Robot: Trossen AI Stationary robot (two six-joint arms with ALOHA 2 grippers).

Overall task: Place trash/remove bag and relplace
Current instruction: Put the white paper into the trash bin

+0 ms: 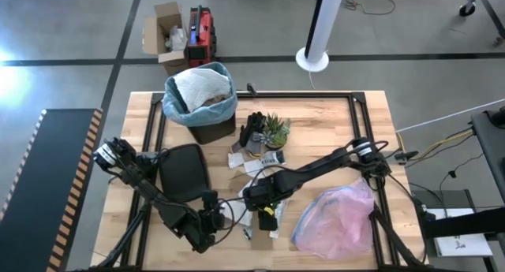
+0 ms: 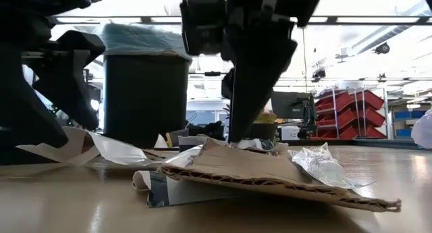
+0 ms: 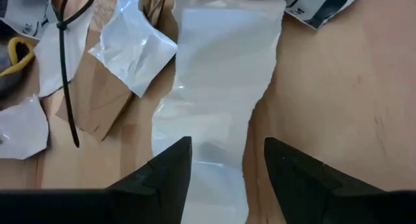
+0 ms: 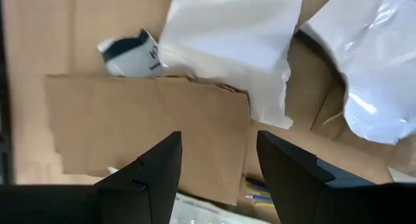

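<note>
Trash lies loose in the middle of the table: a flat brown cardboard piece [image 4: 130,120] [image 2: 270,172], a long white paper strip [image 3: 214,87], white sheets [image 4: 227,36] and small scraps. My left gripper [image 3: 227,141] [image 1: 221,221] hovers open over the strip's near end. My right gripper [image 4: 219,134] [image 1: 267,213] points down, open, at the cardboard's edge. The light blue-teal bag [image 1: 180,106] lines a dark bin [image 1: 211,130] at the far left; white and brown paper fills it. My right gripper's fingers [image 2: 234,135] come down from above onto the cardboard's raised top edge [image 2: 223,146], open with one on each side of a corner. I cannot tell whether they touch it.
A pinkish translucent bag [image 1: 335,217] lies at the near right. A small potted plant [image 1: 276,130] and dark work gloves are right of the bin. A black flat lid-like piece [image 1: 183,171] lies near my left arm. A black cable tie [image 3: 65,68] crosses brown paper.
</note>
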